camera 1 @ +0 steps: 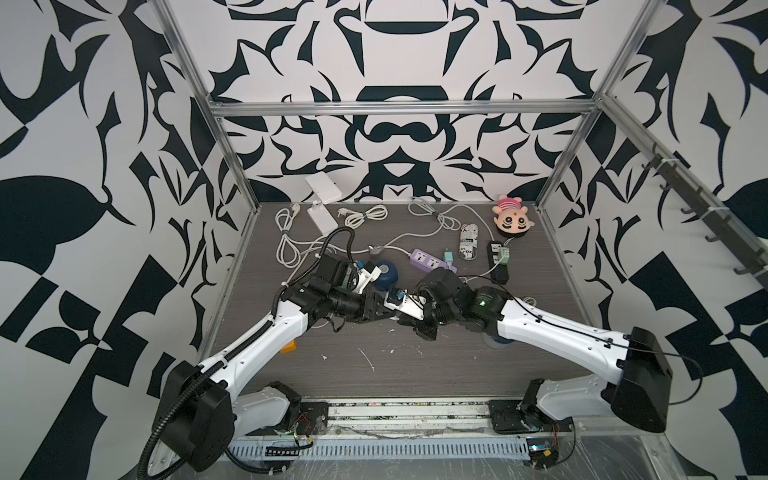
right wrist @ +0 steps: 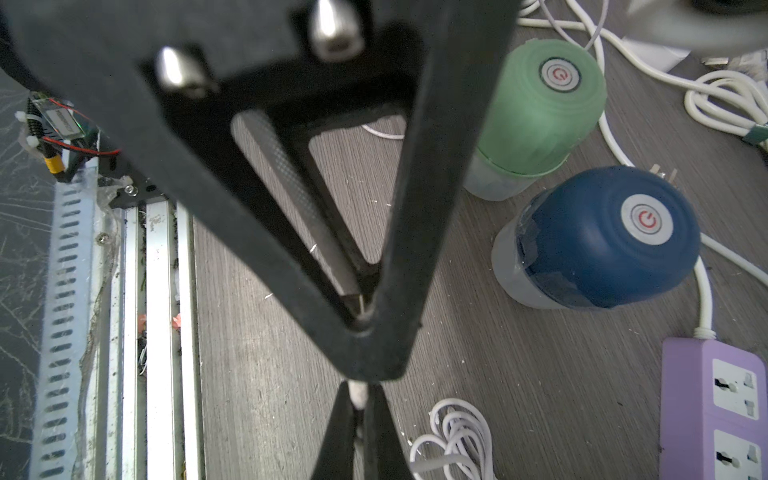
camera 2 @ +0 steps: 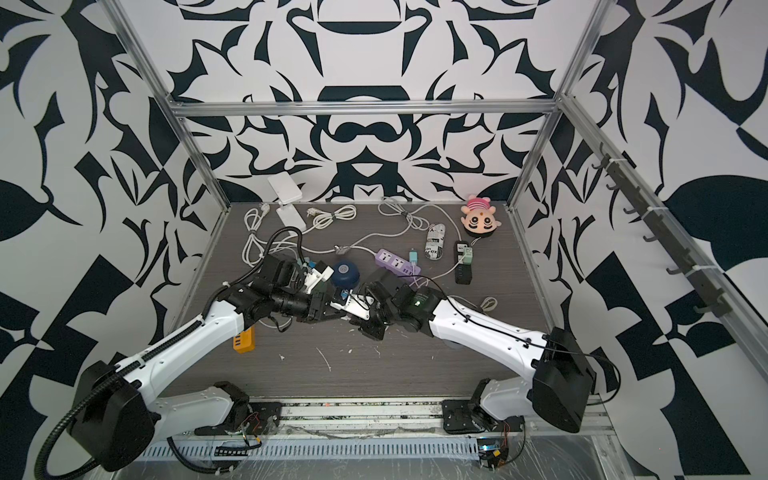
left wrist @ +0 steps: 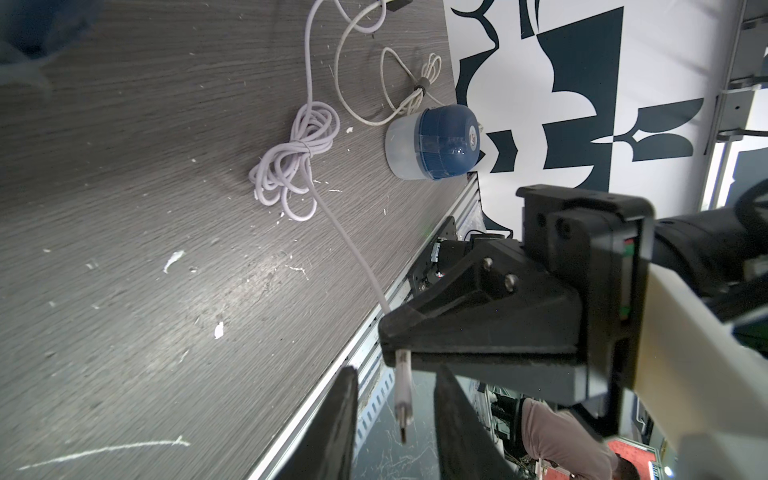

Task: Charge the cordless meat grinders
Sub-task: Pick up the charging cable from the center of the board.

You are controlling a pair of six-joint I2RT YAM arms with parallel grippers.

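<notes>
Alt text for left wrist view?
The right claw pinches a white cable, its plug hanging inside the open left claw. Beyond, a navy grinder stands on the grey table near the cable's coiled slack.

- Table [camera 1: 374,374]: bore every item below.
- Mid grinder [camera 1: 386,272]: stood upright at mid-table.
- Third grinder [right wrist: 540,104]: stood just beside mid grinder, on the side away from mid strip.
- Right grinder [left wrist: 436,141]: stood front right, partly under right arm [camera 1: 552,332].
- Mid strip [camera 1: 430,261]: lay just right of mid grinder.
- Right strip [camera 1: 498,259]: lay right of mid strip, before plush.
- Left strip [camera 2: 244,343]: lay front left, partly under left arm [camera 2: 187,345].
- Plush [camera 1: 513,218]: sat in back right corner.
- Pouch [camera 1: 468,242]: lay between the mid and right strips, slightly behind them.
- Box [camera 1: 322,219]: lay back left.
- Coiled cable [left wrist: 291,166]: lay near right grinder.
- Cord bundle [camera 1: 365,215]: lay at the back, right of box.
</notes>
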